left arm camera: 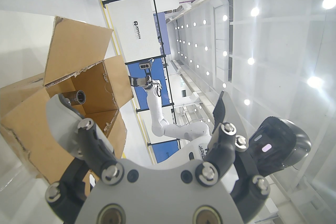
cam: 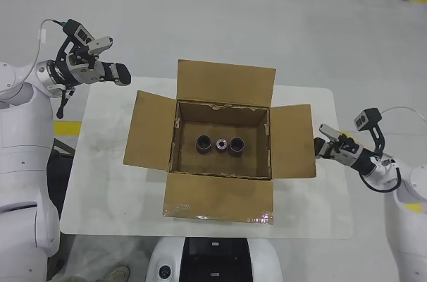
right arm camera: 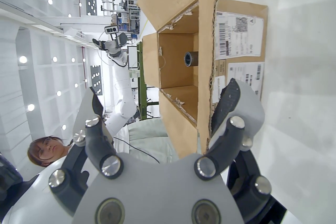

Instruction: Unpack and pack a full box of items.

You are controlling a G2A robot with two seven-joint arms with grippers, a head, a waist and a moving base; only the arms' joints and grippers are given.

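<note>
**Both my grippers released, box between them**

Top view: the box [cam: 224, 92] stands open on the table [cam: 101, 176], with three metal cylinders [cam: 220, 145] in a row inside. My left gripper [cam: 122, 74] hangs well clear of it, and my right gripper [cam: 318, 146] is at a side flap [cam: 292, 141].

Left wrist view: my fingers [left arm camera: 60, 114] are spread and empty, the box ahead.

Right wrist view: my fingers are spread, with the flap's edge between them.

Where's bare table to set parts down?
Widest: table strip between left flap and left edge. Also the near strip before the front flap, and the near right corner. Crowded: right tool at the right flap; left tool by the far left corner; three parts in a row in the box.
</note>
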